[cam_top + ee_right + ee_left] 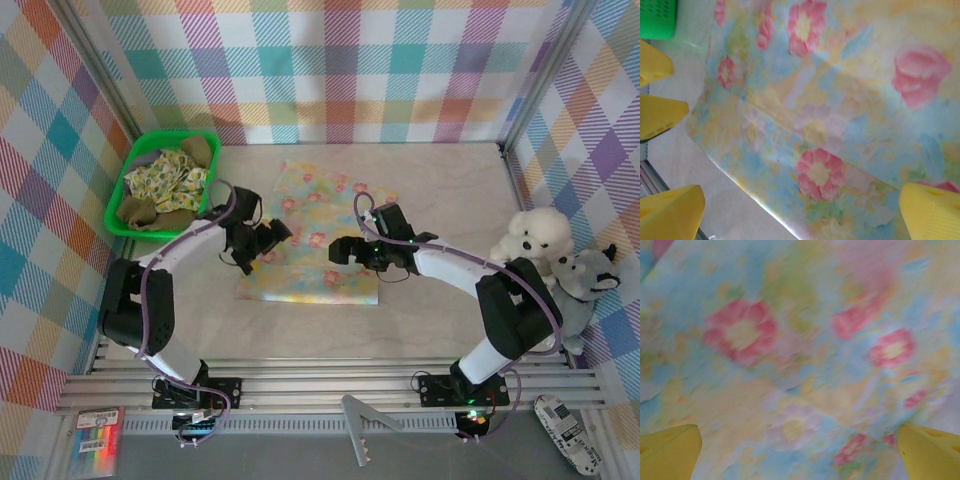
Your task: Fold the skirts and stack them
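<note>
While plaid walls enclose the pale counter, the floral skirt lies spread flat at its middle; the left end effector and right end effector hover above it, both released.

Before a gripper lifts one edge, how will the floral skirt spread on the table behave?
The floral skirt lies thin and flat on the table, so it is probably floppy: a lifted edge should drape, not stay stiff. It looks light, likely to slide or bunch when pushed. The crease in the right wrist view suggests it folds easily.
</note>
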